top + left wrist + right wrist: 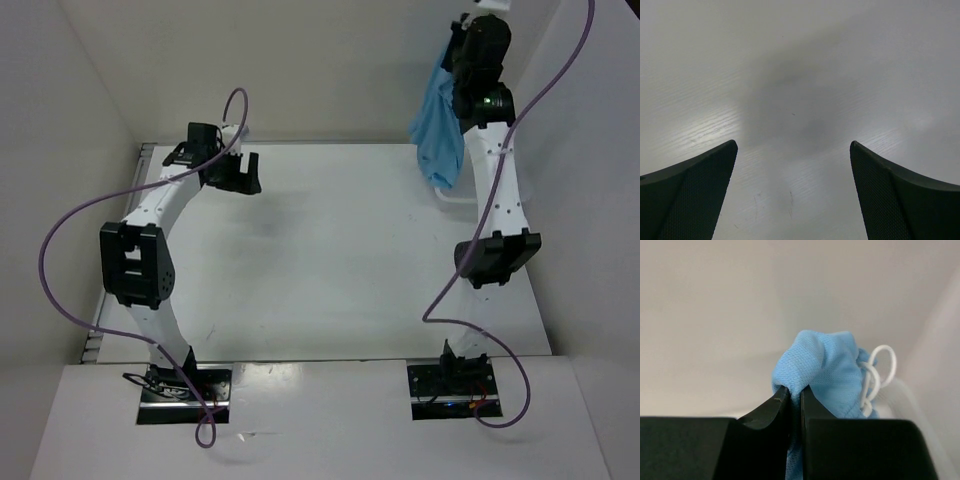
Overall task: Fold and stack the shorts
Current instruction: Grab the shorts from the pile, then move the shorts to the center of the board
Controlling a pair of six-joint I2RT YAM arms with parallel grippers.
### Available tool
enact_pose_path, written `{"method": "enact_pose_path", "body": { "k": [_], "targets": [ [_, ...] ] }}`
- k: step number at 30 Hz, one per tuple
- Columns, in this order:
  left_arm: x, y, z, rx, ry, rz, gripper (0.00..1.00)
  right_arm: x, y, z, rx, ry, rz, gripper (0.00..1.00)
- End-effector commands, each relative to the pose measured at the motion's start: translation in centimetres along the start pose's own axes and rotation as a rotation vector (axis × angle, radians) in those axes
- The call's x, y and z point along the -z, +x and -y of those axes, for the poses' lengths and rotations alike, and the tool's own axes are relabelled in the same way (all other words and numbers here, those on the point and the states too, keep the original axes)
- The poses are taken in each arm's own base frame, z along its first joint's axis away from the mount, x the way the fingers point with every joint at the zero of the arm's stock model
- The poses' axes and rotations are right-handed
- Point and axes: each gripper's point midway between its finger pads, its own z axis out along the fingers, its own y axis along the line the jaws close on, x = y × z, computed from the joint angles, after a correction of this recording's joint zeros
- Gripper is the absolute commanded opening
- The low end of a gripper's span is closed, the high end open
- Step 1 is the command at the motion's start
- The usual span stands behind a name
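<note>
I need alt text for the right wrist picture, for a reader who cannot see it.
The right gripper pinches a bunch of the light blue shorts between its closed black jaws. A white drawstring loops out on the fabric's right, against a plain pale background.

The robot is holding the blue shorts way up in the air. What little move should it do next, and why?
Probably bring the right gripper in over the middle of the table and lower the shorts. They hang bunched from its shut jaws at the far right corner, so they cannot be folded yet. The left gripper hovers open and empty.
</note>
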Motion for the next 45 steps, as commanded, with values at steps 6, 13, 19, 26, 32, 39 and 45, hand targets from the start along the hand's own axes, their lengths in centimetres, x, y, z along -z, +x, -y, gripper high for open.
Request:
{"method": "enact_pose_path", "body": {
  "k": [6, 13, 19, 26, 32, 39, 45],
  "targets": [
    [9.8, -7.3, -3.7, -0.006, -0.072, 0.274, 1.00, 15.7, -16.6, -13.9, -0.178, -0.391, 0.356, 0.00],
    [13.0, -6.7, -6.3, 0.028, -0.156, 0.313, 1.00, 14.5, -8.8, -19.6, -0.270, -0.499, 0.089, 0.00],
    [12.2, -5.0, -6.7, 0.048, -0.173, 0.275, 1.00, 11.3, 7.3, -21.9, -0.151, -0.458, -0.288, 0.34],
    [8.6, 1.6, 1.2, -0.025, -0.126, 0.037, 1.00, 10.8, 22.5, -18.8, 0.151, -0.463, -0.502, 0.89],
    [6.5, 7.8, 12.4, -0.217, 0.065, -0.151, 1.00, 10.5, 26.7, -14.4, 0.203, -0.439, -0.580, 0.84],
    [2.3, 12.1, 21.7, -0.371, 0.275, -0.271, 1.00, 9.4, 32.5, -14.2, 0.219, -0.454, -0.664, 0.66],
    [-2.1, 15.6, 23.1, -0.428, 0.260, -0.340, 1.00, 7.2, 35.9, -14.3, 0.120, -0.446, -0.728, 0.58]
  ]
}}
